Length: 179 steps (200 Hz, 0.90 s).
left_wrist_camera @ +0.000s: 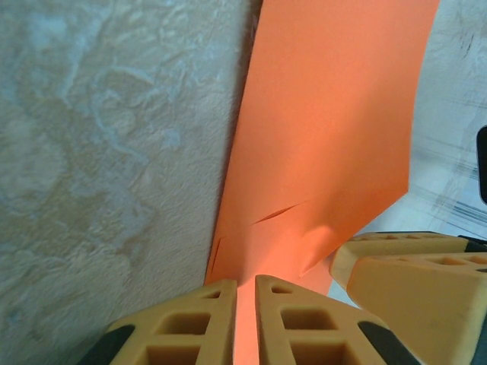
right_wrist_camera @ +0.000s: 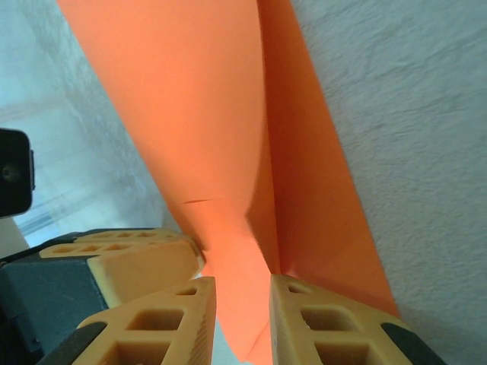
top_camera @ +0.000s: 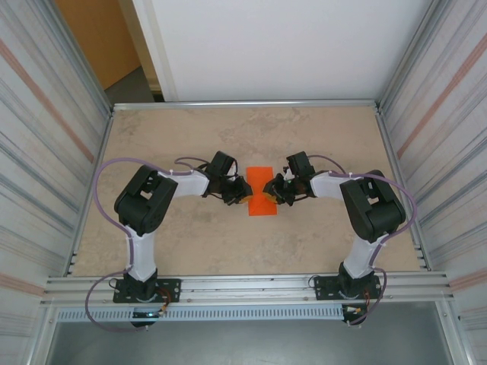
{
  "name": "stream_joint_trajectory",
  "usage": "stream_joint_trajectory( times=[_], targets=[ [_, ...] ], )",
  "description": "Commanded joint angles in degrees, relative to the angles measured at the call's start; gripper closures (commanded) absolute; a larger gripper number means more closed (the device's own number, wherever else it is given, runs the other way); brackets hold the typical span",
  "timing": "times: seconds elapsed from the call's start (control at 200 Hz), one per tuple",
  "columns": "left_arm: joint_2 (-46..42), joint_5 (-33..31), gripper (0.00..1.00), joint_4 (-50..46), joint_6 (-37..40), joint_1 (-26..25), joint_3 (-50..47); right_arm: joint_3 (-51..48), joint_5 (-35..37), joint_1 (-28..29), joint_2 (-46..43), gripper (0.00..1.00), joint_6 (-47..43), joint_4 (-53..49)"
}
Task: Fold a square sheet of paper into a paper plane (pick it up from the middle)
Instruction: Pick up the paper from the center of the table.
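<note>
The orange sheet of paper (top_camera: 261,201) (doubled over, at mid counter (top_camera: 190,236)) runs through both claws: the left claw (left_wrist_camera: 245,284) pinches it, while the right claw (right_wrist_camera: 243,283) straddles it, jaws slightly parted, grip unclear.

- A robotics lab test cell: a black-and-white jointed left robot arm (top_camera: 148,201) and its matching right robot arm (top_camera: 369,207) stand with their bases bolted to a silver slotted aluminium rail (top_camera: 251,287).
- The worktop is a beige marbled tabletop (top_camera: 228,133) edged in metal strip.
- Ribbed grey wall panels (top_camera: 42,114) in aluminium framing close both sides, and a plain white back board (top_camera: 274,46) closes the rear.
- Loose lilac cable loops (top_camera: 99,179) hang exposed off the arms.
</note>
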Motion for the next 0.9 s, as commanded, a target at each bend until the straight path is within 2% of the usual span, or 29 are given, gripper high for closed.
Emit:
stream_joint_trajectory(
  times=[0.0,0.115,0.446,0.712,0.892],
  targets=[
    [0.4,-1.6,0.85,-2.4,-0.8,0.3,-1.5,-0.2,2.7,0.4,0.7,0.76,0.4,-3.9],
    [0.4,-1.0,0.85,-2.1,-1.1,0.4,-1.5,0.1,3.2,0.2,0.9,0.76,-0.7,-4.8],
    [1.3,2.9,0.85,4.0,-4.9,0.7,-3.6,0.3,-4.1,0.6,3.2,0.8,0.7,1.9],
    [0.7,3.2,0.84,4.4,-5.3,1.1,-4.1,-1.0,-4.4,0.5,2.0,0.82,0.3,4.4],
    [0.5,3.1,0.84,4.3,-5.4,1.2,-4.2,-0.7,-1.8,0.4,1.8,0.82,-0.3,0.9]
  ],
)
